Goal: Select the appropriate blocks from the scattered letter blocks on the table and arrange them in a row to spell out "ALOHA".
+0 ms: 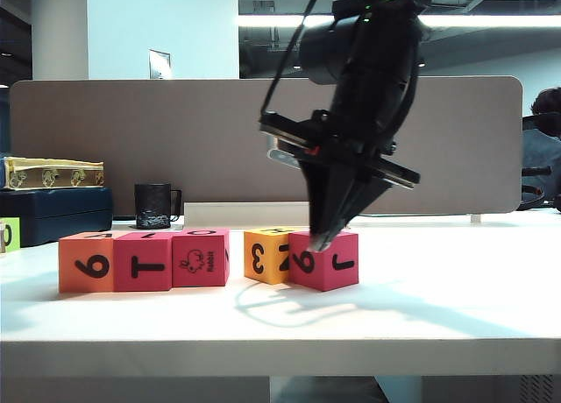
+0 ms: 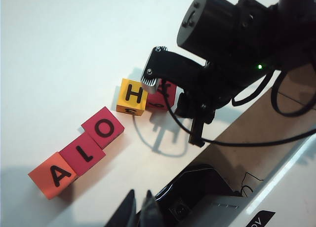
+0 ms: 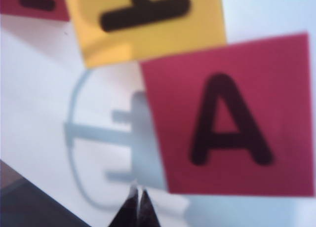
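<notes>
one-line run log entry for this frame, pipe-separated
row: orange block, two pink blocks touching, A-L-O | yellow H block apart | last pink A block askew beside it | right pincer shut at A block | left pincer shut, away

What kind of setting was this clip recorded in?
Probably an open-plan office or lab: a white desk backed by a grey partition screen, ceiling strip lights behind, and a black mug at the desk's rear.

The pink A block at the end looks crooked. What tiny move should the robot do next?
Probably nudge the pink A block with the shut right gripper until it squares up against the yellow H block. A, L and O already sit in line, but a gap splits them from H, and the last A sits skewed. The left gripper hangs back, shut.
</notes>
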